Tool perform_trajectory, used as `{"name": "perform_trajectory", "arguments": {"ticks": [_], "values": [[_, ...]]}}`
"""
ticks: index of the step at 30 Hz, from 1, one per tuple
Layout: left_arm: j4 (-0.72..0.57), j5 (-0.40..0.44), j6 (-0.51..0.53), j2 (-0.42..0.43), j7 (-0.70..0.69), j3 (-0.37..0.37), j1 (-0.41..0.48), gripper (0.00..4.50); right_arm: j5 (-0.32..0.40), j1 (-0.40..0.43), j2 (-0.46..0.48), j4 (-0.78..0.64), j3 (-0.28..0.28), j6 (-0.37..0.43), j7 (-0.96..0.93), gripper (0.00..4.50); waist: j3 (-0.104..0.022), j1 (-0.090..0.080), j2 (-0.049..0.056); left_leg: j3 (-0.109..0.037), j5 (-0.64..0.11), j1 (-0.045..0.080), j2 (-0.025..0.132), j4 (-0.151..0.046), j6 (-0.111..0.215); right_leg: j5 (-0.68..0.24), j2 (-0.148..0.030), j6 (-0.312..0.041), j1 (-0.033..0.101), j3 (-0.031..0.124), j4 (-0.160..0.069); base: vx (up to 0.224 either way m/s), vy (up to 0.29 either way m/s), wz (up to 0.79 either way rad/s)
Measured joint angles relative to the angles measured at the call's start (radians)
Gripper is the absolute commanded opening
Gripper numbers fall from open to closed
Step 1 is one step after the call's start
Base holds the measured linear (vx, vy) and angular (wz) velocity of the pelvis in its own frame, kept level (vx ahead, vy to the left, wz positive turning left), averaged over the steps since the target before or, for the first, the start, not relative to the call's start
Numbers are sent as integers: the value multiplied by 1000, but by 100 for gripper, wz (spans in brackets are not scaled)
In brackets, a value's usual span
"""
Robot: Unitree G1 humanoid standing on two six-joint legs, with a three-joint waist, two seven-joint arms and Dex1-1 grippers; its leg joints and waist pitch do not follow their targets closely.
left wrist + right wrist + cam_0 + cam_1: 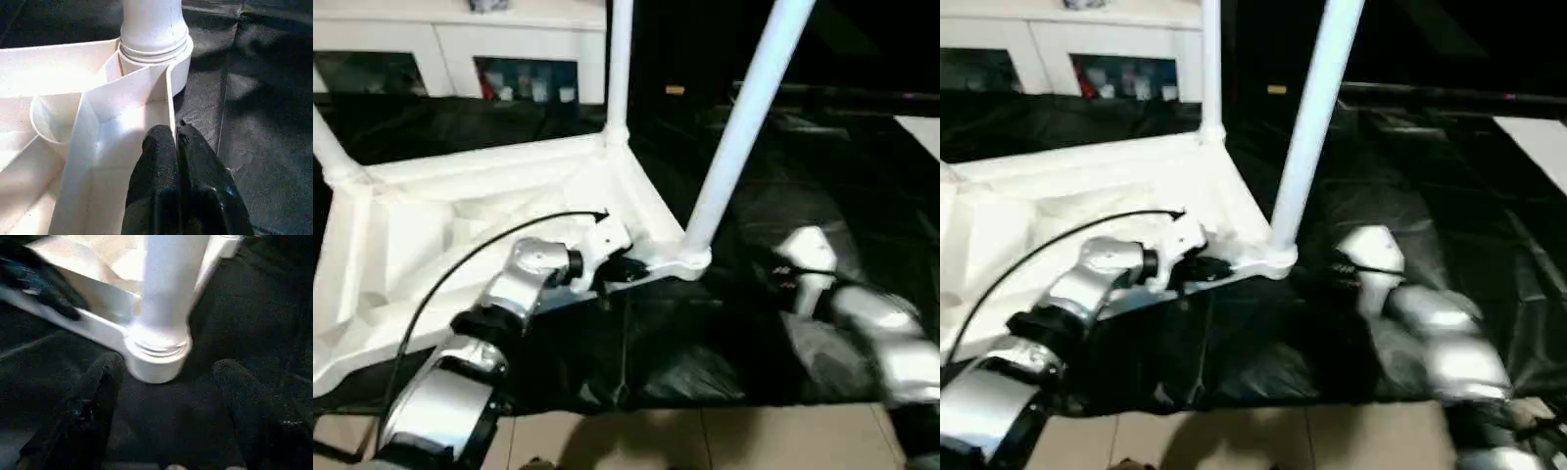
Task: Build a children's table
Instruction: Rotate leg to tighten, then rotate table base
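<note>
Left claw pinches the upturned white plastic children's table rim; right claw gapes empty; a tug could loosen the tubular leg.

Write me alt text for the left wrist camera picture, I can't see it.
The left gripper, its two black fingers pressed together, pinches the rim wall of the upturned white children's table just short of a corner socket. A white tubular leg stands in that socket, over the black-sheeted work table.
</note>
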Motion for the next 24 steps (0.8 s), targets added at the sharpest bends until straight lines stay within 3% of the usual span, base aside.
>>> {"name": "perform_trajectory", "arguments": {"ticks": [3, 6, 9, 14, 19, 21, 24], "values": [[-72, -45, 9, 21, -47, 17, 47, 61, 25, 23, 18, -48, 28, 32, 35, 340, 3, 1, -6, -1, 0, -1, 3, 0, 0, 1, 1, -2, -2, -4, 1, 0, 0, 0], [-240, -108, 144, 67, -110, 30, 109, 92, 30, 14, 75, -68, 70, 47, 30, 340, 4, -3, -7, 0, 0, -3, 4, 1, 0, 1, 1, -3, -5, -1, 1, 0, 0, 0], [-429, -178, 308, 160, -195, 53, 142, 97, 38, 6, 121, -69, 116, 76, 17, 340, 7, -3, -16, 2, 0, -7, 4, 2, 0, 1, 1, -4, -12, 1, 5, 0, 0, 0], [-603, -228, 477, 314, -307, 60, 216, 143, 45, -34, 204, -57, 158, 84, 0, 340, 9, -5, -28, 3, 0, -5, 4, 3, -1, -1, 1, -3, -12, 1, 10, 0, 0, 0], [-754, -224, 603, 445, -325, 54, 345, 190, -10, -149, 368, 114, 182, 36, -144, 340, 10, -10, -43, 1, 5, -1, 6, 2, -9, -2, 1, -3, -12, 1, 17, 0, 0, 0], [-789, -217, 628, 458, -307, 50, 378, 212, -16, -184, 402, 163, 182, 15, -197, 340, 9, 0, -45, 2, 6, -2, 6, 2, -11, -2, 1, -3, -11, 0, 17, 0, 0, 0], [-846, -191, 637, 457, -228, 54, 439, 230, -29, -287, 474, 316, 128, -41, -379, 340, 9, 0, -47, 2, 7, -2, 6, 3, -12, -1, 1, -4, -11, 1, 18, 0, 0, 0]]}}
